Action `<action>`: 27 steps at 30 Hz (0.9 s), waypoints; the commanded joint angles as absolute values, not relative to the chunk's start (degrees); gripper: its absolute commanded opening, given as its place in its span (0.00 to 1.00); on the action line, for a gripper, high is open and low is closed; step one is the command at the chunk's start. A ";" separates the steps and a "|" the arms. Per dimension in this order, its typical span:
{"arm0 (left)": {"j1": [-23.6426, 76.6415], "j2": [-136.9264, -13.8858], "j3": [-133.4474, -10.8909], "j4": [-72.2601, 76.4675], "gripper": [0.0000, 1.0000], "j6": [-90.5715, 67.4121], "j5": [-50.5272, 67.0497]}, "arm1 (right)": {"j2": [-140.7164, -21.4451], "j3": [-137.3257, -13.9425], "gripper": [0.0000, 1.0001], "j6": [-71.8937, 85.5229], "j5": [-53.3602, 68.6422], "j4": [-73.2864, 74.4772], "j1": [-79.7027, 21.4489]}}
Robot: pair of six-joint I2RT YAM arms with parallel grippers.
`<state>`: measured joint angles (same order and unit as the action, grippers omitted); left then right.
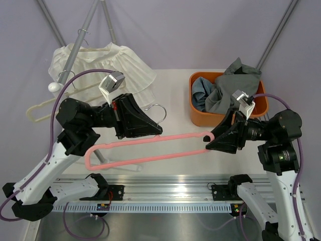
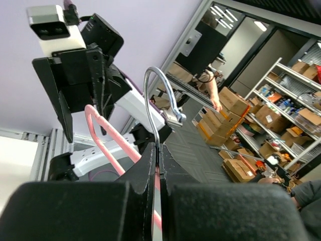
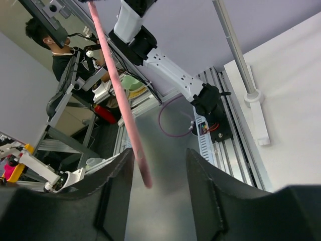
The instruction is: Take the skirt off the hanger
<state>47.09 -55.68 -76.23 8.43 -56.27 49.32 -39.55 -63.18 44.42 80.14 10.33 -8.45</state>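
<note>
Pink hanger (image 1: 150, 158) bare; skirt (image 1: 125, 65) off, in far-right orange bin. Left jaws clenched on hook (image 1: 159, 107), right jaws released.

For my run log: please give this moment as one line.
left gripper shut on pink hanger | right gripper open around its end | hanger bare

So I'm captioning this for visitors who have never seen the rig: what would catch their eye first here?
The bare pink hanger stretched across the middle, the left gripper shut on its metal hook and the right gripper open around its far end. Next, the white pleated garment at the back left and the orange bin of clothes at the back right.
</note>
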 commanded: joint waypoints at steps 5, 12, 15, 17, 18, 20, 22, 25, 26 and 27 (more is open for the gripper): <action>48.16 -56.86 -75.85 17.57 0.00 -60.73 50.45 | -42.89 -66.18 0.06 53.78 79.28 -3.33 -12.47; 48.16 -56.87 -76.11 14.00 0.99 -58.20 47.39 | -42.19 -66.36 0.00 53.26 79.54 -3.96 -15.47; 48.08 -56.43 -76.03 10.47 0.99 -55.73 45.01 | -41.92 -67.23 0.00 50.47 78.84 -0.98 -15.38; 48.08 -56.43 -75.59 11.59 0.99 -55.72 44.91 | -41.75 -68.72 0.00 45.56 77.79 6.30 -15.47; 47.99 -56.08 -75.32 11.60 0.99 -55.55 44.74 | -41.57 -69.25 0.00 43.87 77.09 8.42 -15.47; 48.08 -55.72 -75.85 9.94 0.99 -53.98 44.12 | -40.96 -69.61 0.00 42.72 76.12 10.90 -15.47; 48.08 -54.41 -77.59 3.11 0.99 -49.06 40.80 | -40.43 -69.70 0.00 42.45 75.15 11.68 -15.47; 48.08 -52.91 -79.53 -8.67 0.99 -41.33 33.51 | -39.55 -70.83 0.00 39.48 72.52 17.19 -15.38; 48.08 -51.95 -80.41 -10.96 0.99 -39.74 31.75 | -39.64 -72.41 0.00 37.72 71.55 20.18 -15.38; 47.99 -51.33 -80.51 -13.86 0.99 -37.12 28.94 | -39.81 -73.47 0.00 34.05 69.28 25.70 -15.47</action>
<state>48.01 -54.22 -76.93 -4.14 -46.48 37.87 -40.05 -69.10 41.63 75.26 14.79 -15.11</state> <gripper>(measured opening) 0.985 0.046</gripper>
